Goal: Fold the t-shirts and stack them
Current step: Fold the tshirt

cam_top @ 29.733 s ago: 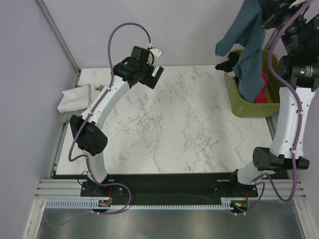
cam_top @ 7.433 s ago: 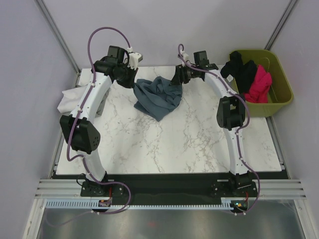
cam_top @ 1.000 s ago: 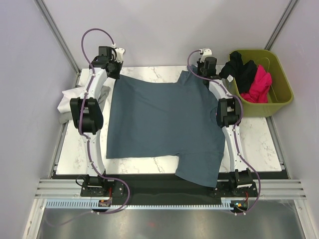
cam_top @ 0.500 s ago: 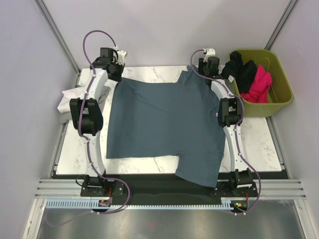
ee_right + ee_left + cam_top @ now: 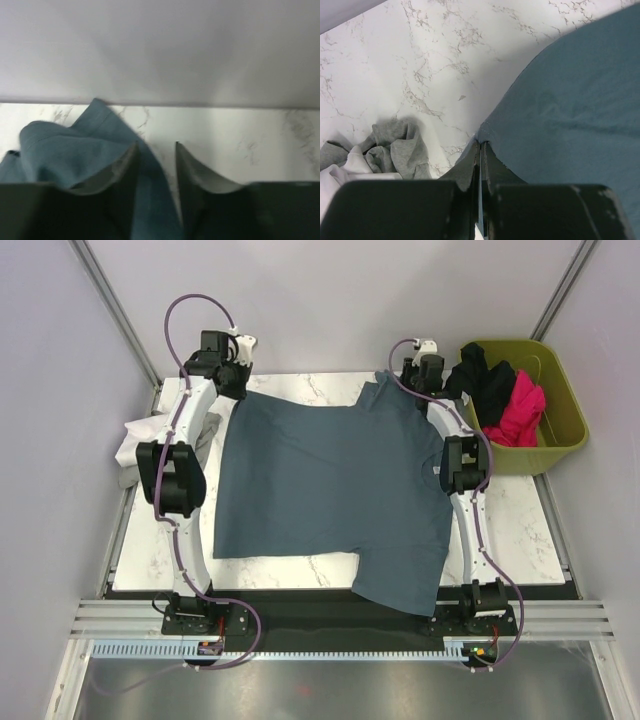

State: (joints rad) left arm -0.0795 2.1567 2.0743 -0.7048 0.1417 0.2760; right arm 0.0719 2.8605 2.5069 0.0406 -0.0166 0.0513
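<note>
**Right fingers letting go of the spread shirt**

Top view: A second ago the right fingers [image 5: 415,373] were clamped on the slate blue-grey t-shirt [image 5: 330,480]. Now they are standing parted over its sleeve corner, the one nearest the olive-green bin [image 5: 540,458]. The left fingers [image 5: 232,382] are still pinching the back corner on the side away from the bin. Seven seconds back the shirt was a bunched heap. It is now lying flat and matte across the white, grey-veined marble bench [image 5: 285,575]. Its front corner on the bin's side is drooping over the bench edge. A black t-shirt [image 5: 485,380] and a magenta-pink t-shirt [image 5: 520,410] are spilling over the bin's rim. A crumpled white t-shirt [image 5: 140,440] is sitting at the bench edge farthest from the bin. Pale lilac walls [image 5: 350,300] are closing the space in.

Left wrist view: The dark left fingers are pressing tight together, nipping the curved edge of the blue-grey shirt. The cloth is showing a fine, soft weave. A rumpled grey cloth [image 5: 395,145] is lying against the white shirt on the polished marble.

Right wrist view: The right fingers are standing apart and gripping nothing. The blue-grey cloth is running loosely beneath the gap, and its hemmed sleeve is peaking up beside them. The plain wall is rising straight from the bench's back edge.
</note>
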